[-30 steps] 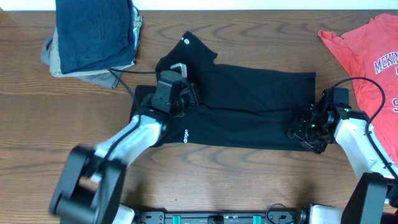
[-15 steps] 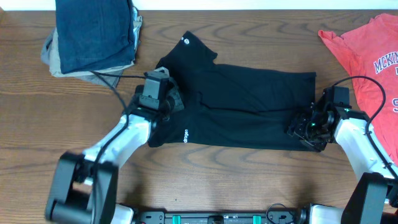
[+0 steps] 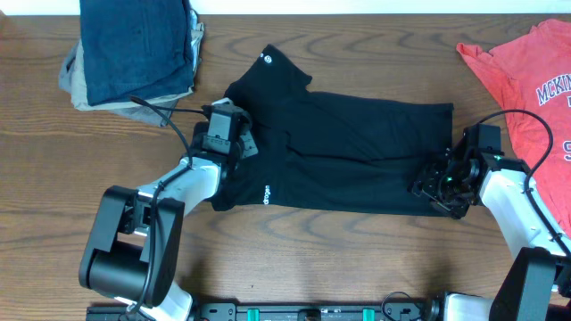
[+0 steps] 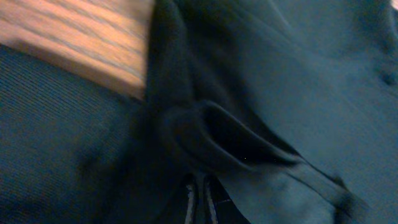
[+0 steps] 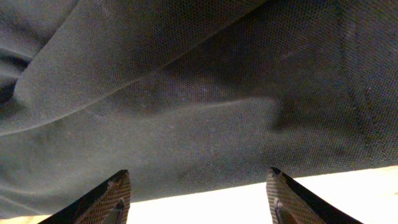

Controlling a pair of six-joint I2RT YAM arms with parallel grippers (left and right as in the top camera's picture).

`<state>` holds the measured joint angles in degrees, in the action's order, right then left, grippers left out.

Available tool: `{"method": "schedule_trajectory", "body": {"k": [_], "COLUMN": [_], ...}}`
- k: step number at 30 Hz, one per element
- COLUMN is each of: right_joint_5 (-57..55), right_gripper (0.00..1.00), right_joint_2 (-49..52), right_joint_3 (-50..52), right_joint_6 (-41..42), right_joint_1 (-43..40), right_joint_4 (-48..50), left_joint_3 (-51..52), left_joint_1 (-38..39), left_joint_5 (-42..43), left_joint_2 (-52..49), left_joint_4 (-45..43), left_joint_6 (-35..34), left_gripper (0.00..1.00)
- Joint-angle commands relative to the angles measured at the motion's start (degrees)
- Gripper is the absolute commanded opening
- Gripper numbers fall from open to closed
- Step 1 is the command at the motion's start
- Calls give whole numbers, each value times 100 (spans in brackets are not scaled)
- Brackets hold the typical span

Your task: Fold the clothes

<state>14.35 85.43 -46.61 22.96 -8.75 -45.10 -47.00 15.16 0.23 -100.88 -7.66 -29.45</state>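
Observation:
The black T-shirt [image 3: 357, 152] lies spread across the middle of the table, with small white lettering near its lower left. My left gripper [image 3: 243, 141] sits at the shirt's left part. In the left wrist view [image 4: 200, 199] its fingers are pressed together on a raised fold of the black fabric [image 4: 298, 93]. My right gripper [image 3: 426, 185] is at the shirt's lower right edge. In the right wrist view [image 5: 199, 190] it is open, with the black cloth [image 5: 186, 93] just ahead of both fingertips. The coral-red T-shirt [image 3: 526, 71] lies at the far right.
A stack of folded clothes with blue denim on top [image 3: 138, 45] sits at the back left, with a black cable running past it. Bare wooden table [image 3: 357, 259] lies in front of the black shirt and shows at its left edge [image 4: 81, 31].
My left gripper has moved left across the black shirt, from near its collar area to its left part. The right arm has not moved.

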Motion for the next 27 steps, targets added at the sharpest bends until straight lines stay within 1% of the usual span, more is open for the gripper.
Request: {"method": "schedule_trajectory", "body": {"k": [1, 6, 11, 12, 15, 16, 19, 21, 23, 25, 26, 27], "right_joint_5": [2, 2, 2, 2, 0, 0, 0, 0, 2, 2, 4, 7], "right_gripper": [68, 68, 68, 68, 68, 68, 68, 69, 69, 69, 69, 68], "right_joint_2": [-83, -83, -83, -83, -83, -83, -83, -83, -83, -83, -83, -83], "right_joint_3": [-87, -87, -87, -87, -87, -87, -87, -87, -87, -87, -87, -87], "right_joint_6": [-76, -79, -79, -79, -79, -79, -79, -76, -76, -74, -74, -72], "right_joint_1": [52, 52, 52, 52, 52, 52, 52, 52, 52, 55, 55, 55], "right_joint_4": [11, -37, -116, -120, -118, -118, -116, -101, -90, -50, -2, 35], "left_joint_3": [17, 15, 9, 9, 9, 9, 9, 11, 13, 15, 17, 22], "left_joint_1": [-153, -286, -448, -474, -525, -522, -522, -522, -520, -516, -516, -516], "left_joint_5": [-245, -243, -179, -96, 133, 151, 151, 149, 155, 254, 393, 501], "left_joint_2": [-234, -496, -282, -151, 376, 658, 1355, 1867, 2221, 2376, 2387, 2358], "left_joint_4": [-107, -367, -181, -68, 398, 678, 1388, 2004, 2439, 2662, 2761, 2806], "left_joint_6": [289, 291, 289, 291, 289, 289, 289, 289, 284, 286, 297, 350], "left_gripper": [8, 9, 9, 9, 17, 17, 28, 41, 43, 43, 42, 39]}}
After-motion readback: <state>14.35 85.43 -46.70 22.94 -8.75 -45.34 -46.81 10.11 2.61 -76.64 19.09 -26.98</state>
